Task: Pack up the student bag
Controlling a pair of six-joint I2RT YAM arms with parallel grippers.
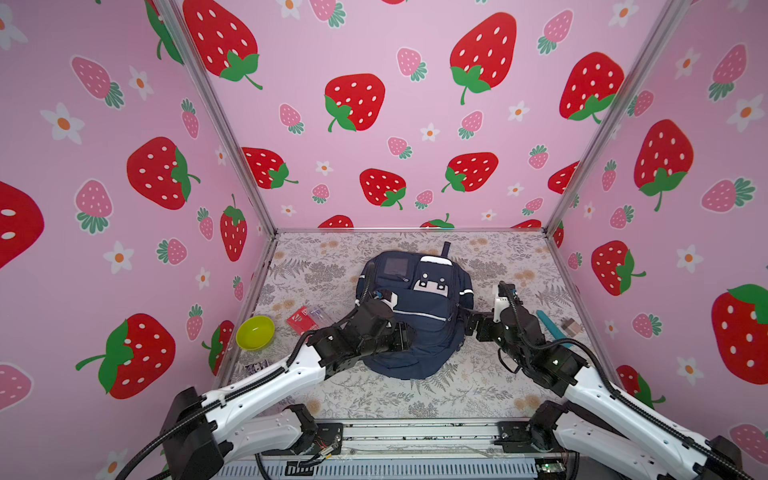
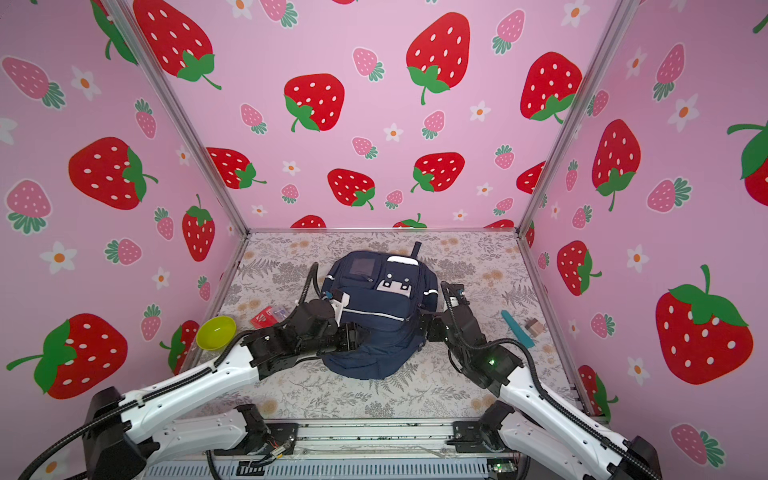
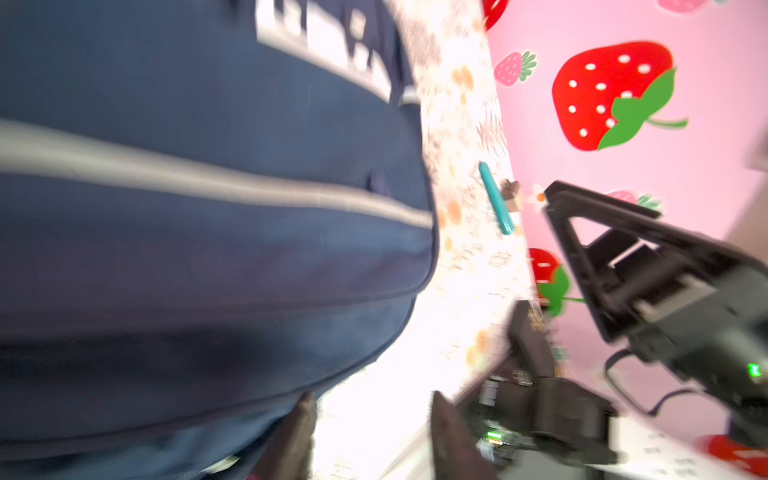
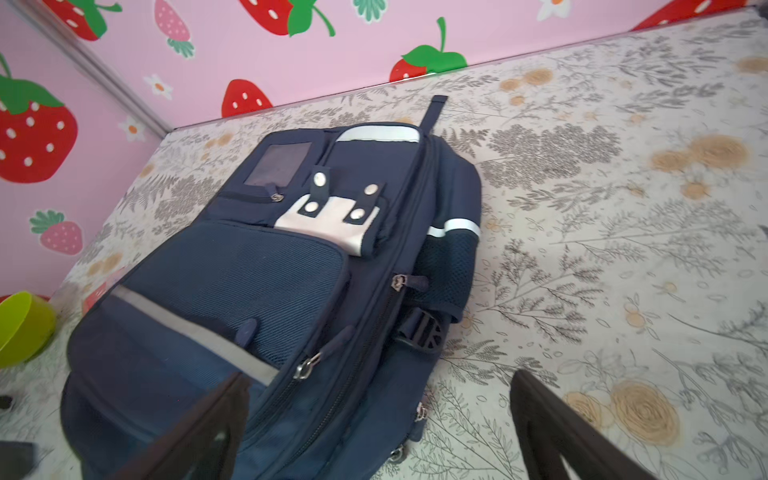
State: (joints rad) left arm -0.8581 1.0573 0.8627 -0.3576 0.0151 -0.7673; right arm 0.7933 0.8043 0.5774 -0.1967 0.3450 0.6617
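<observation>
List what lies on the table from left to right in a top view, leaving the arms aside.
In order: green bowl → red packet → student bag → teal stick → small brown block.

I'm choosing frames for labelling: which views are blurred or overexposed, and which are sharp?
Left wrist view: motion-blurred throughout, the student bag smeared, the table blown out to white. Right wrist view: the bag is sharp and evenly lit. Both top views: sharp, even light, no glare.
</observation>
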